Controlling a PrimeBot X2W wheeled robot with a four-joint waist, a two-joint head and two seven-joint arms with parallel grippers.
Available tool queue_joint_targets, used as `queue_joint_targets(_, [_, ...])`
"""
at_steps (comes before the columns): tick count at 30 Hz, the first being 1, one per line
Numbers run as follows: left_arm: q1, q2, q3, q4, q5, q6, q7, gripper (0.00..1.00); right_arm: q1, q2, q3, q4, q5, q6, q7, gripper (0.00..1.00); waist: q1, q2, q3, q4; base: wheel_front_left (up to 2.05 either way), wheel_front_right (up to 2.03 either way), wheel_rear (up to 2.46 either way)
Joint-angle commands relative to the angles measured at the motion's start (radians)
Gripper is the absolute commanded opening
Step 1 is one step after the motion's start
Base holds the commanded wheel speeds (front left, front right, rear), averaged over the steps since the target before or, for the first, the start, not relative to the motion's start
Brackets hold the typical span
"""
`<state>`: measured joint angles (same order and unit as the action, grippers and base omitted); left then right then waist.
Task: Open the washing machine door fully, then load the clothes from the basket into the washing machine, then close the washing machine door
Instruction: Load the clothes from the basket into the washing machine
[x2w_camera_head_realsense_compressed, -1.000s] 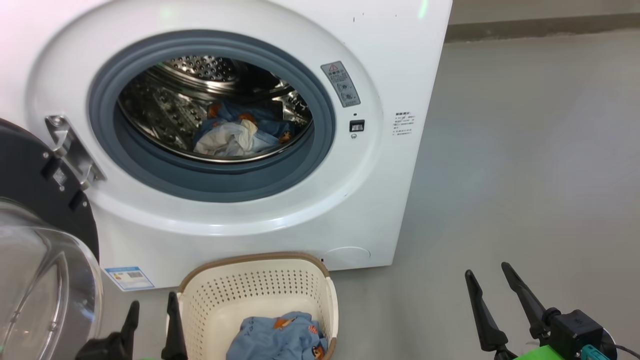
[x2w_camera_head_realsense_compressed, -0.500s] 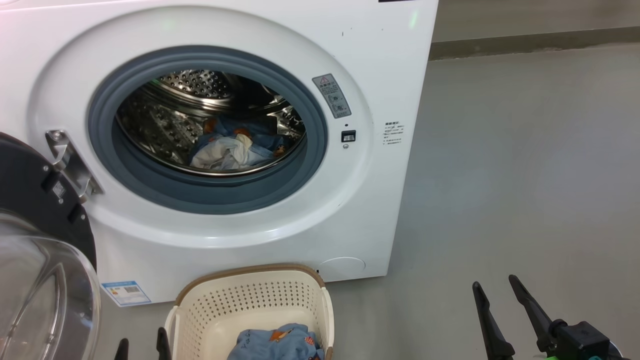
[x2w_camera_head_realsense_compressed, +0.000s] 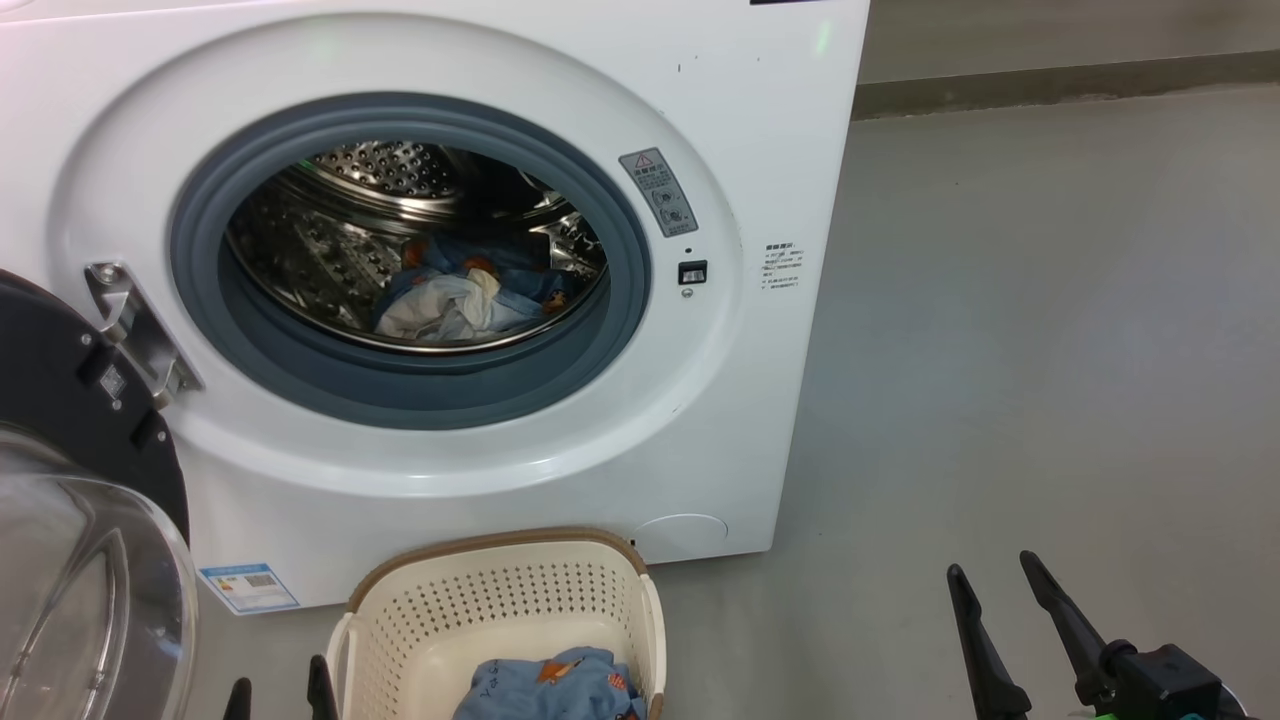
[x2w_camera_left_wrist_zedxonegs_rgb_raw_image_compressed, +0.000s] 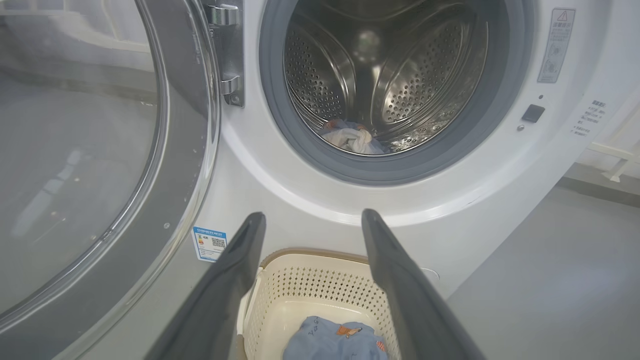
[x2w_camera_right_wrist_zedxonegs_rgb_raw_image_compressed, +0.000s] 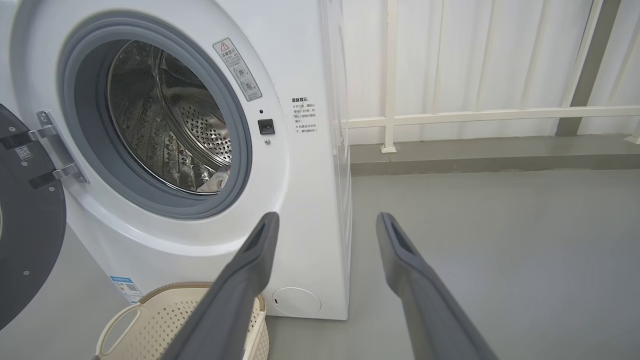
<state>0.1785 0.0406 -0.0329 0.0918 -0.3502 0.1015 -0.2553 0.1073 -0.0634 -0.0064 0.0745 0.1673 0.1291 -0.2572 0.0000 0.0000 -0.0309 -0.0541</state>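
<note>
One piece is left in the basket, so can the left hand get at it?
Probably yes. The left hand is open and empty, aimed over the basket; its top is uncovered and the blue cloth lies loose inside with nothing on it.

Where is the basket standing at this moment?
In the head view the basket stands on the floor at lower centre-left, just in front of the washing machine, below its drum, beside the left gripper.

A smooth grey floor (x2w_camera_head_realsense_compressed: 1050, 330) is spreading under even light. A white railing (x2w_camera_right_wrist_zedxonegs_rgb_raw_image_compressed: 480, 116) is standing on a low grey kerb (x2w_camera_right_wrist_zedxonegs_rgb_raw_image_compressed: 500, 160) before pale ribbed panels (x2w_camera_right_wrist_zedxonegs_rgb_raw_image_compressed: 450, 55).
</note>
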Motion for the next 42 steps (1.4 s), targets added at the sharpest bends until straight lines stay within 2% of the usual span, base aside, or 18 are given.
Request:
queue_joint_targets(1, [-0.013,0.010,0.027,-0.028,-0.006,0.005,-0.006,1.00,-0.008,-0.008,0.031,-0.028,-0.007,0.002,-0.005,1.00,0.0000,0.0000,0.000,0.000,0.00,0.00,0.00])
queue_joint_targets(14, [-0.031,0.010,0.004,-0.017,0.011,-0.006,-0.006,1.00,-0.011,-0.005,0.035,-0.030,-0.006,0.002,-0.005,1.00,0.0000,0.0000,0.020,0.004,0.00,0.00,0.00])
queue_joint_targets(19, [-0.067,0.010,-0.035,0.046,0.020,-0.020,-0.006,1.00,-0.014,-0.007,0.040,-0.029,-0.007,0.002,-0.005,1.00,0.0000,0.0000,0.041,0.013,0.00,0.00,0.00])
queue_joint_targets(27, [-0.190,0.013,-0.088,0.159,-0.001,-0.044,0.057,1.00,-0.054,-0.013,0.044,-0.041,-0.010,0.002,-0.005,1.00,0.0000,0.0000,0.121,0.018,0.00,0.00,0.00])
queue_joint_targets(36, [-0.390,0.021,-0.138,0.407,0.003,-0.092,0.130,1.00,-0.124,-0.018,0.053,-0.049,-0.015,0.002,-0.005,1.00,0.0000,0.0000,0.242,-0.011,0.00,0.00,0.00])
queue_joint_targets(42, [-0.527,0.024,-0.156,0.596,-0.008,-0.142,0.150,1.00,-0.164,-0.024,0.050,-0.058,-0.022,0.002,-0.005,1.00,0.0000,0.0000,0.326,-0.031,0.00,0.00,0.00])
